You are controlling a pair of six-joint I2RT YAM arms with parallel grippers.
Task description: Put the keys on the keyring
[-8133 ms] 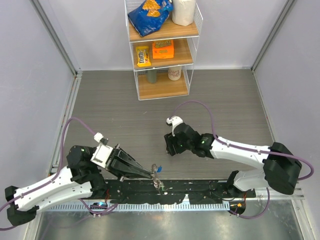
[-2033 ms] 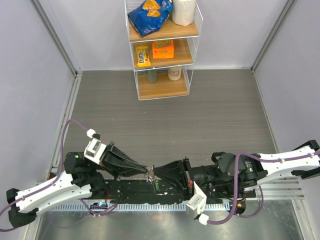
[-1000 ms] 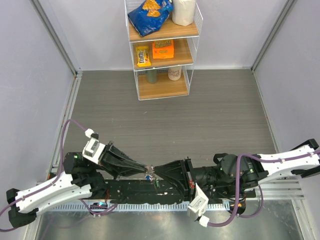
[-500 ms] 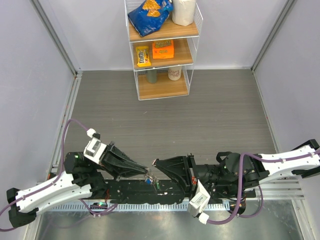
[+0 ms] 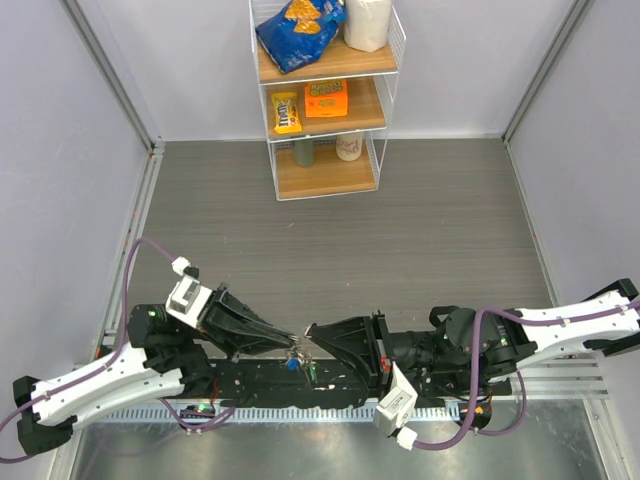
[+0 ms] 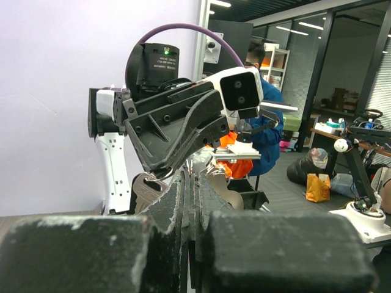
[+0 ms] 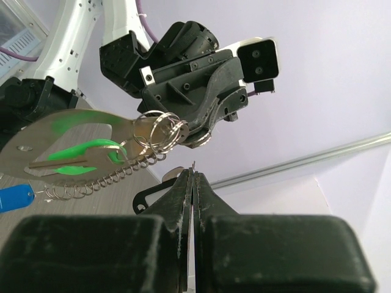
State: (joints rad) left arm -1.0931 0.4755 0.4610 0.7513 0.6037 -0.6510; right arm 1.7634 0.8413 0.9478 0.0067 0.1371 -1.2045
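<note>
Item: keyring [image 7: 160, 131], a cluster of thin silvery loops with a wire coil [image 7: 104, 180] trailing from it. It is carried in the air over the near edge of the table [image 5: 430, 220], a little left of the middle. Holder: left gripper [image 5: 298, 342], fingers pressed together and pinching the loops at their tip. Attached or hanging: keys [image 5: 295, 362], dangling below the tip. The right wrist view shows a green-headed key [image 7: 91, 149] lying flat beside the loops and a blue-headed key [image 7: 15, 196] at the far end of the coil. Whether each key is already threaded cannot be told. Long axis: the bunch runs from the loops out along the coil, away from both fingertips and down toward the near edge. Opposing: right gripper [image 5: 309, 329], fingers pressed together. A thin sliver shows at their tip, but what it is cannot be told. Key relation: the two tips meet nose to nose, very close, with the loops just beyond the right fingertips. The right arm is the free one nearest them, so any threading likely depends on that small gap. Container: shelf rack [image 5: 320, 175] at the far edge. The top tier holds a snack bag [image 5: 298, 28] and a white tub [image 5: 368, 22], the middle tier a yellow packet [image 5: 287, 112] and an orange box [image 5: 326, 98], and the lowest tier a dark cup [image 5: 303, 150] and a white mug [image 5: 348, 147].
</note>
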